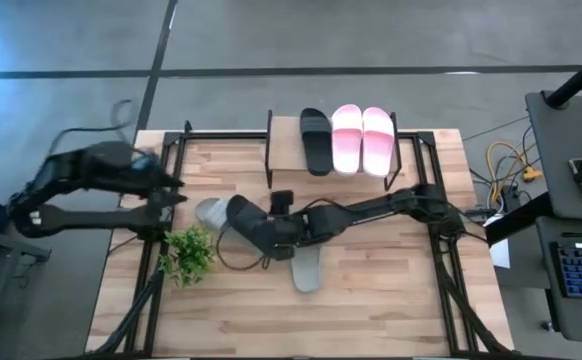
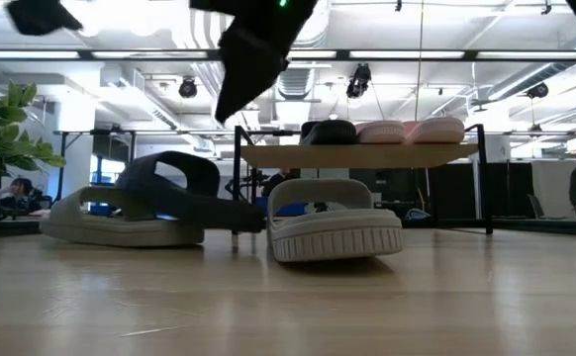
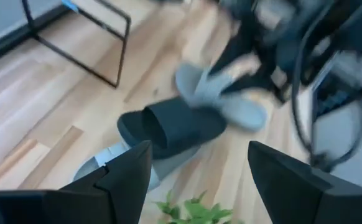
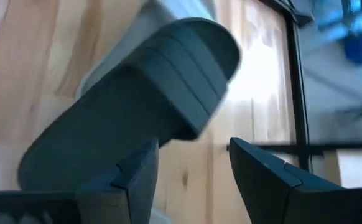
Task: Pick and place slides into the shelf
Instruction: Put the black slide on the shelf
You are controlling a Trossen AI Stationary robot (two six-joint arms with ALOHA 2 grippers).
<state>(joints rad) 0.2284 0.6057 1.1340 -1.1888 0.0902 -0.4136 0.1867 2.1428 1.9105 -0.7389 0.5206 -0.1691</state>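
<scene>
Atop shelf point(image 1: 283, 135): pink slides point(image 1: 362, 138); black slide point(image 1: 315, 140)

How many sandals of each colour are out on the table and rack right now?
Pink slides: 2, both on the shelf
Black slides: 2, one on the shelf, one on the table
Grey slides: 2, both on the table
Total: 6

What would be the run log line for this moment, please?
shelf: one black slide, pink pair on top | table: black slide, two grey | right gripper: open above black slide | left gripper: open, empty
</scene>
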